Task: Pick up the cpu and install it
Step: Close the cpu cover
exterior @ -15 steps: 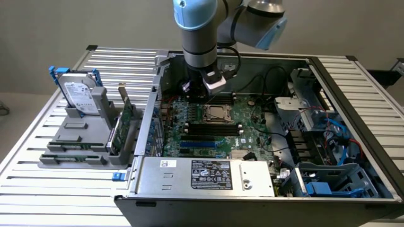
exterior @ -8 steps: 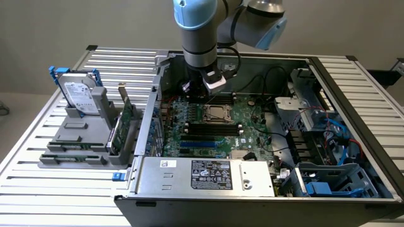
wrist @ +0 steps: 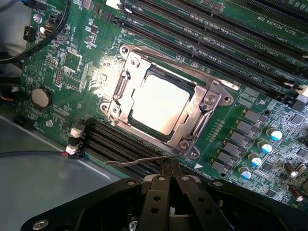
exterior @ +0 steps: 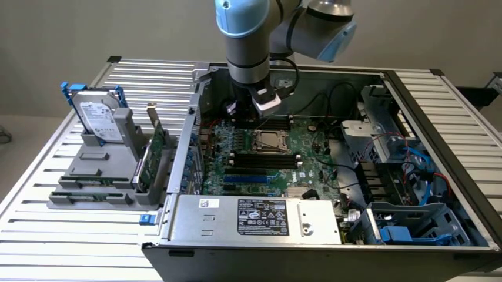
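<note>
Pincer [wrist: 171,168] closed, empty, near cpu [wrist: 161,103] in mobo socket [wrist: 211,98], slatted table [exterior: 55,235], beige wall [exterior: 117,29].

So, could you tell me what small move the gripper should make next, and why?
Probably ease the shut gripper down onto the socket lever: the cpu already lies in the socket frame, and the lever looks unlatched beside the fingertips.

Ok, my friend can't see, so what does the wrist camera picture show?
A silvery square cpu lies inside the metal-framed socket on a green motherboard. The black gripper, shut and holding nothing, points at the socket's edge, near a thin metal lever. Black memory slots run alongside.
</note>
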